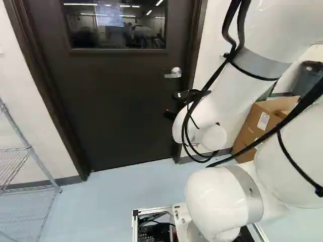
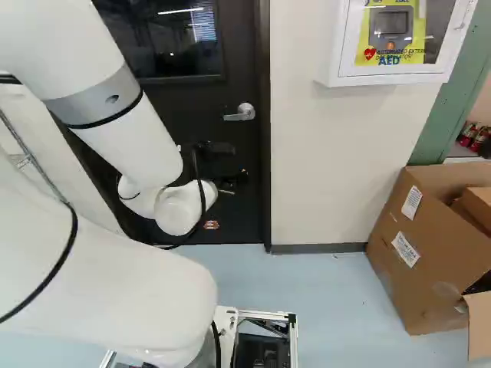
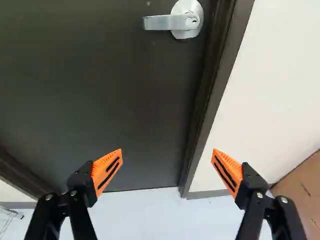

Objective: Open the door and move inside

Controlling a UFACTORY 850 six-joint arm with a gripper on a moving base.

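Note:
The dark door (image 1: 121, 106) stands closed in its frame, with a window in its upper part. Its silver lever handle (image 1: 173, 73) is near the edge on the right side in the left base view. My gripper (image 2: 230, 165), partly hidden by the wrist, is in front of the door, lower than the handle (image 2: 240, 113). In the wrist view the gripper (image 3: 167, 162) is open, its orange-padded fingers wide apart with nothing between them. The lever handle (image 3: 172, 22) lies ahead of the fingers, not touched by them.
A wire shelf (image 1: 31, 151) stands left of the door in the left base view. A large open cardboard box (image 2: 430, 245) sits on the floor by the wall at the right of the right base view. Above it, a white cabinet (image 2: 330, 46) hangs on the wall, near a green doorframe (image 2: 445, 115).

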